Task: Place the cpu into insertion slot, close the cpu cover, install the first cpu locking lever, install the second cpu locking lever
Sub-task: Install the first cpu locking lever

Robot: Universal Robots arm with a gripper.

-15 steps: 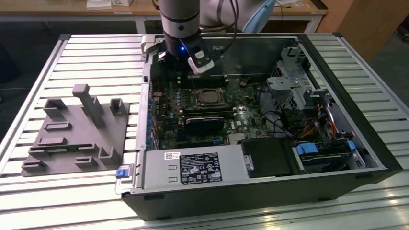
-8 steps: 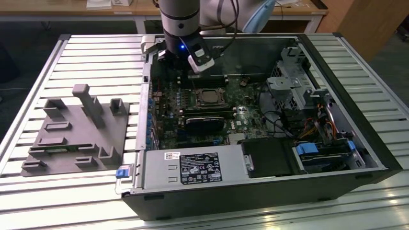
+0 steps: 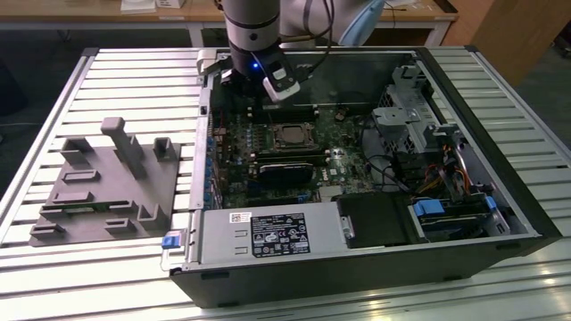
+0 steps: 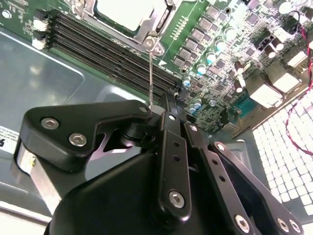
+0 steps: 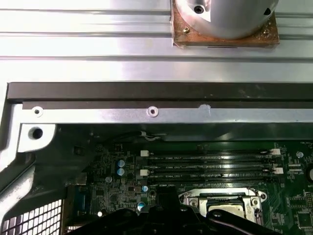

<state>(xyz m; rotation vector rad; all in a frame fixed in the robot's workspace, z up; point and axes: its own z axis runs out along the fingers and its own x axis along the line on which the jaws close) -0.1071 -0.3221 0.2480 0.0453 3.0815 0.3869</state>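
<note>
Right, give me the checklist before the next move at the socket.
1. Cpu seated in slot: ok, pale top inside the rim.
2. Cover down: ok, lies flat around the cpu.
3. Lever latched: not ok, it juts from the slot's corner toward the pincer.
4. Pincer at the lever's tip: ok.
5. Pincer clear of memory slots: cannot tell, it overlaps their ends in the second wrist view.
</note>
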